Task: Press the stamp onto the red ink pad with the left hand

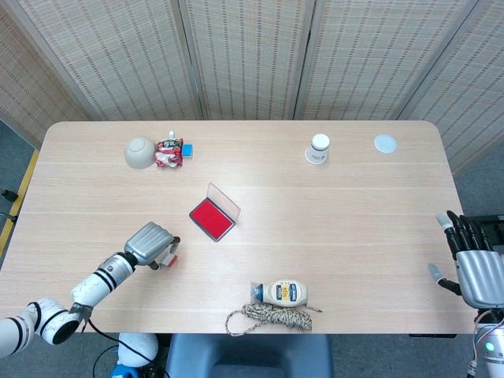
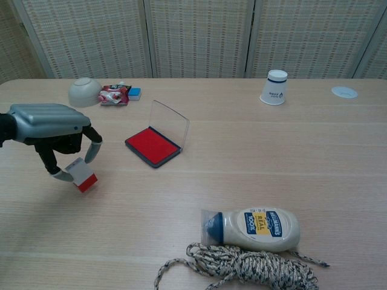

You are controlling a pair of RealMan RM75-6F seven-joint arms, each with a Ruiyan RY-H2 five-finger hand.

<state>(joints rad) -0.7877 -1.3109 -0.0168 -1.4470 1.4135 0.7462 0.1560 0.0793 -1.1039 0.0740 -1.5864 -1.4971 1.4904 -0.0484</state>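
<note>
Left hand fingers grasp the stamp – seemingly lifted; right hand fingers released

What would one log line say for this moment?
left robot hand: holds stamp, tilted | ink pad: open, untouched | right robot hand: open, idle

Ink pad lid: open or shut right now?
Open. The ink pad has its clear lid tilted up along the far edge, and the red pad surface is bare in both views.
</note>
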